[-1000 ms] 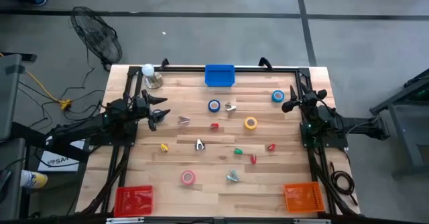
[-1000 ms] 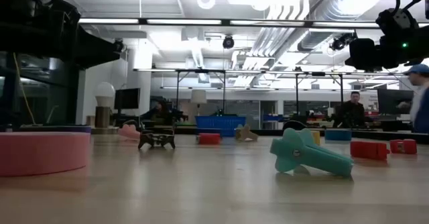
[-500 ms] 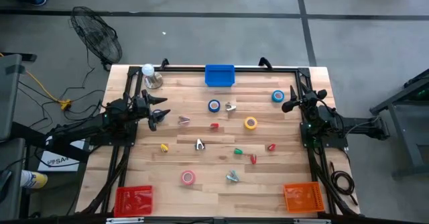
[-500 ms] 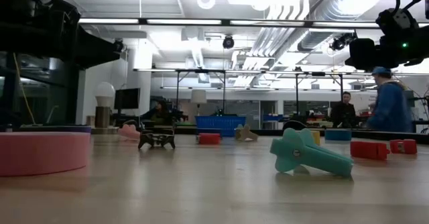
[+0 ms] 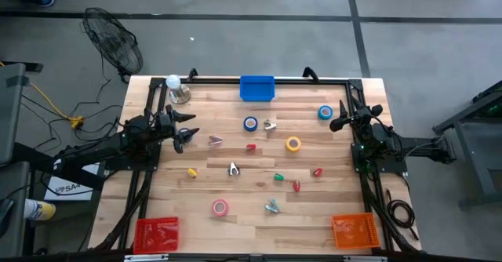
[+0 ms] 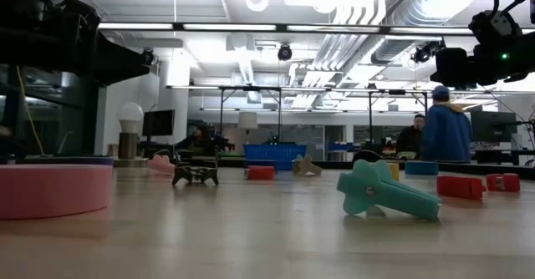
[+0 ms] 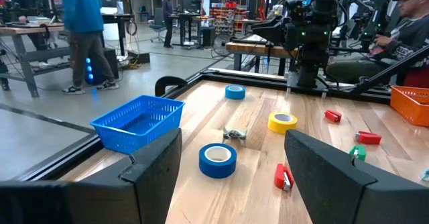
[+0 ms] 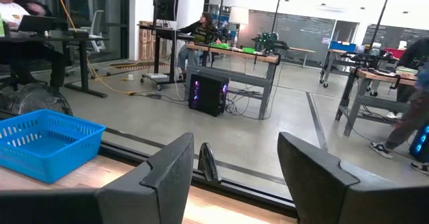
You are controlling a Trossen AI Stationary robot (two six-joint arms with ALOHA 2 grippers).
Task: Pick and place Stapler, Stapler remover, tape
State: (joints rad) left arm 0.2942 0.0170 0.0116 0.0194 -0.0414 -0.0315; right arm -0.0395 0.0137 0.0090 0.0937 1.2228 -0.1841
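Dark, flat-faced fingers of the left gripper [image 5: 188, 132] stand apart and hold nothing, hovering near the table's left edge, toward the far side. The right gripper [image 5: 337, 124] sits by the right edge, also toward the far side, its jaws likewise parted and empty.

On the pale wooden plank table [image 5: 235, 223] the tape rolls lie scattered, all smooth rings with open centres. One blue tape roll [image 5: 250, 124] lies in the far middle, just beside a small metallic stapler remover [image 5: 270, 125]. A second blue roll [image 5: 325, 113] lies close to the right gripper. The yellow roll [image 5: 293, 143] sits between the middle and the right edge. The pinkish-red roll [image 5: 220, 208] lies toward the near edge, left of centre.

Small blocky staplers dot the middle: a red stapler [image 5: 251, 147], a green one [image 5: 278, 177], two more red ones [image 5: 296, 186] [image 5: 318, 172], and a yellow one [image 5: 192, 172].

A blue mesh basket [image 5: 257, 89] stands at the middle of the far edge; a red basket [image 5: 157, 234] fills the near left corner, an orange basket [image 5: 355, 231] the near right.
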